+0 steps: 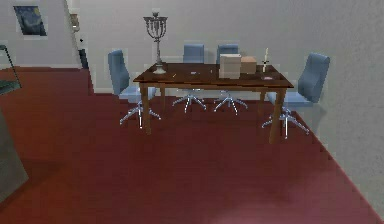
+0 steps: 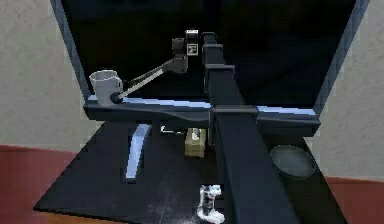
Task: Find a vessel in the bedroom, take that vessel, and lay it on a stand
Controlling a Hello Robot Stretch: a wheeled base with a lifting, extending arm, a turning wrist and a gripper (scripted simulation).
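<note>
Claw (image 2: 125, 94) first: its fingers end at the white mug (image 2: 102, 85), which I take to be your vessel. The mug is at the lower left corner of the screen (image 2: 280, 50), on or just above the left end of the screen's foot (image 2: 150, 112). You cannot tell from this whether the claw has hold of the mug, and the set of its fingers cannot be read either. Right of the mug, the claw's body and the arm (image 2: 235, 130) cross the screen's middle.

Below the screen lies a dark desk (image 2: 85, 185). Going left to right under the screen, it carries:
- a grey bar (image 2: 135, 155), perhaps part of the foot
- a pale box (image 2: 196, 145)
- a small white thing (image 2: 210, 203)
- a dark bowl (image 2: 290, 162), beneath the screen's lower right corner

As for progress, I'd judge the finding done and the taking in hand but not proven, since the mug does not hang clear of the foot. Left for you are three steps: lift the mug free, carry it off, and lay it down where the task asks.

Ahead stands a long desk (image 1: 190, 72) with blue chairs (image 1: 122, 75) and a candelabrum (image 1: 155, 35). Whether it would serve for the set-down is your call.
</note>
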